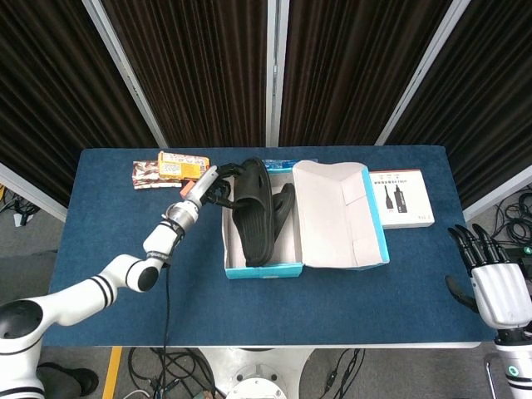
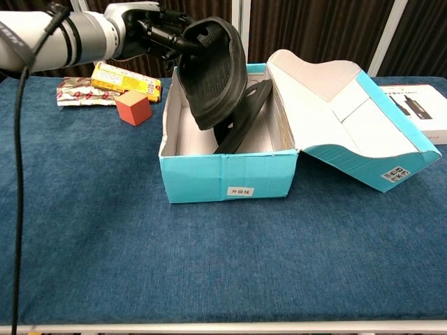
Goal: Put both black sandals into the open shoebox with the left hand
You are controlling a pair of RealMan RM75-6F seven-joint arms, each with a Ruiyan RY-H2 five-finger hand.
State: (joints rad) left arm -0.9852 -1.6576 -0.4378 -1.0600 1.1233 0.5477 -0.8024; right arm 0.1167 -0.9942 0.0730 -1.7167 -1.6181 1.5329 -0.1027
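A black sandal [image 2: 213, 73] is being gripped by the left hand [image 2: 162, 33] and held tilted, footbed out, over the open shoebox [image 2: 227, 183]; the second sandal [image 2: 246, 115] is being leaned against the box's right inner wall; the right hand [image 1: 492, 280] is being kept empty, fingers spread, at the table's far right edge.

Left hand [image 1: 209, 188] grips black sandal [image 1: 253, 214] over open shoebox [image 1: 264, 268]; second sandal [image 1: 283, 202] inside; right hand [image 1: 489, 278] at 4 o'clock, fingers spread.
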